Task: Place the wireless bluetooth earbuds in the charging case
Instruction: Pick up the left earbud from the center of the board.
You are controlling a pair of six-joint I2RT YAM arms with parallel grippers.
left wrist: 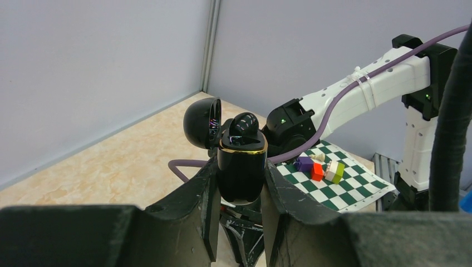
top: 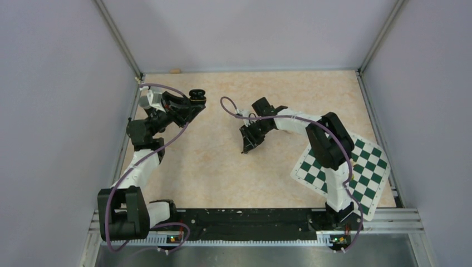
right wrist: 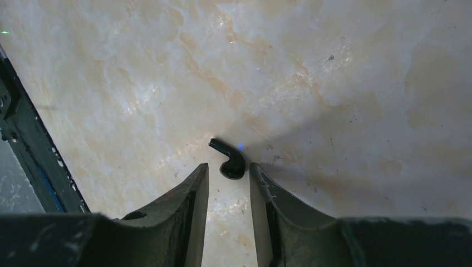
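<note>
Fingers (left wrist: pixel 203 203) of the left gripper (left wrist: pixel 240 167) are clenched on the flanks of the charging case (left wrist: pixel 240 181), a small glossy black pebble-shaped shell with a gold rim. It stands upright in the left wrist view, its domed lid (left wrist: pixel 200 122) swung open toward nine o'clock. Those of the right gripper (right wrist: pixel 228 171) stand narrowly apart and grasp nothing, tips down at the table. Largest in the scene is that beige marble-patterned table (top: pixel 222 172), with a green-and-white checkered mat (top: pixel 364 167) at its four o'clock corner and small coloured blocks (left wrist: pixel 320 167) on the mat. From above, the left gripper carries the case at the table's ten o'clock, while the right gripper hangs near the centre, well apart from it. A rounded black dome (left wrist: pixel 245 125) rises from the case's mouth, likely one bud seated there. The other wireless earbud (right wrist: pixel 229 160), a tiny black comma-shaped piece, lies flat on the table. Its rounded body sits right at the mouth of the right jaws, at twelve o'clock from the gap, and its stem, the long axis, runs off toward ten o'clock, slanted across the closing line. The right arm is plainly the nearer one. I judge a straight squeeze would catch the body, not the stem; whether the right-hand pad touches it I cannot tell.
</note>
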